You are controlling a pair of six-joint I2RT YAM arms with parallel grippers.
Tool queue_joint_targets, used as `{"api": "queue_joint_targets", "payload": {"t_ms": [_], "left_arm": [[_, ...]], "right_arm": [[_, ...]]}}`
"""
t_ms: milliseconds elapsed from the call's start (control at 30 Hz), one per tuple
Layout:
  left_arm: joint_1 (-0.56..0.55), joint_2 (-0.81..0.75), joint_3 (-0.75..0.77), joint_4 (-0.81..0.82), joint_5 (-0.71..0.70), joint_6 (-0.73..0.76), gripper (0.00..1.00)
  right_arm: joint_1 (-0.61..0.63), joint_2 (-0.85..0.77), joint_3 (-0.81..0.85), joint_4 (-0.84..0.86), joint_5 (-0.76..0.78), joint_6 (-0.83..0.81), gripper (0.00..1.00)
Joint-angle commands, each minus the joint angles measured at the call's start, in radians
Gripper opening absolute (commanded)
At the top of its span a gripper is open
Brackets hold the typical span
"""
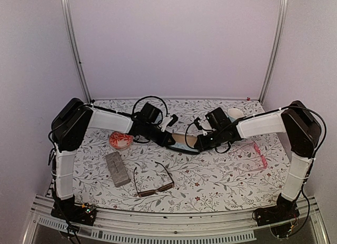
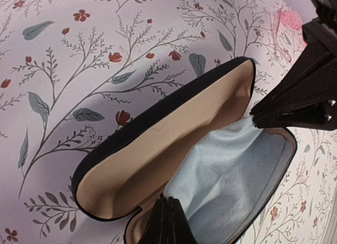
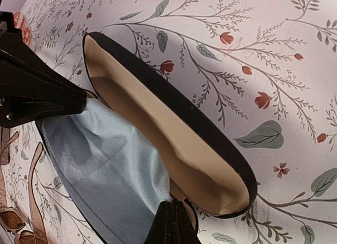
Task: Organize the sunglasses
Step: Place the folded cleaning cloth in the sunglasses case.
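The black oval case (image 1: 181, 141) lies open at mid-table, with tan lining (image 2: 158, 144) and a light blue cloth (image 2: 231, 175) inside. My left gripper (image 1: 171, 140) is shut on the cloth's left end (image 2: 167, 202). My right gripper (image 1: 197, 144) is shut on the cloth's right end. Each gripper shows in the other's wrist view, the right gripper (image 2: 256, 115) and the left gripper (image 3: 79, 96). The dark brown sunglasses (image 1: 152, 183) lie unfolded at the front centre. The pink-red sunglasses (image 1: 258, 154) lie at the right. Both pairs are outside the cases.
A grey rectangular case (image 1: 117, 168) lies shut at the front left. A small pink-red dish (image 1: 120, 140) sits under the left forearm. A white cup (image 1: 235, 114) stands behind the right wrist. The floral cloth (image 1: 210, 181) covers the table.
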Motion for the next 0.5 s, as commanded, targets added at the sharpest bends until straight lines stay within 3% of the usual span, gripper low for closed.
{"api": "queue_joint_targets", "payload": {"t_ms": [0, 300, 467], "left_arm": [[0.012, 0.027, 0.027, -0.009, -0.004, 0.015, 0.00], [0.012, 0.025, 0.018, -0.010, -0.002, 0.015, 0.00], [0.008, 0.015, 0.012, -0.017, -0.007, 0.014, 0.07]], "right_arm": [[-0.005, 0.028, 0.026, -0.004, -0.014, -0.009, 0.00], [-0.005, 0.032, 0.023, -0.007, -0.023, -0.011, 0.01], [-0.003, 0.026, 0.019, -0.007, -0.029, -0.011, 0.10]]}}
